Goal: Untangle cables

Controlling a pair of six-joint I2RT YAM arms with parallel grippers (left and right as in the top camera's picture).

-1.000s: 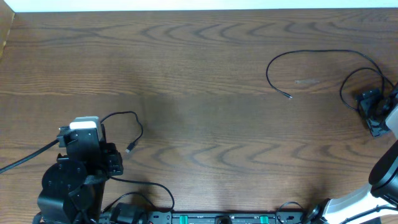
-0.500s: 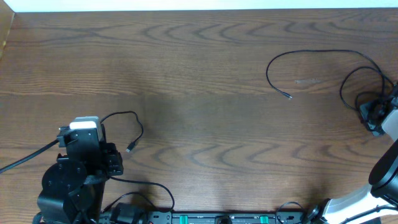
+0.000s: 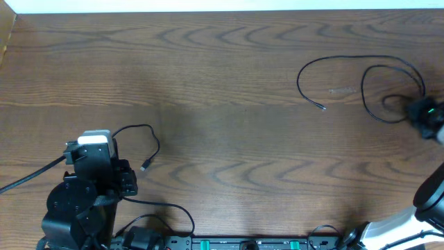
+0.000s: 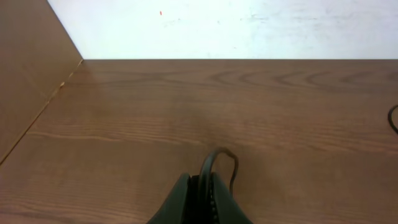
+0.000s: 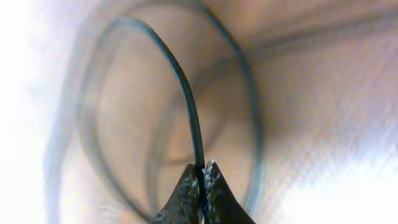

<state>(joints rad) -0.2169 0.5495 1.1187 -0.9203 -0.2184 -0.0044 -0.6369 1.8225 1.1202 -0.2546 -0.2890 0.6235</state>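
Untangling in hand: right jaws pinch right cable (image 5: 194, 124) at 3 o'clock; left jaws pinch left cable (image 4: 206, 163) at 8 o'clock; next move likely: draw the crossed loop open.

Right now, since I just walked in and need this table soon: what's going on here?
Two robot arms are working on cables. The left gripper is shut on the first cable at the front left; the right gripper is shut on the second cable, looped at the right. The cables lie well apart on the table.
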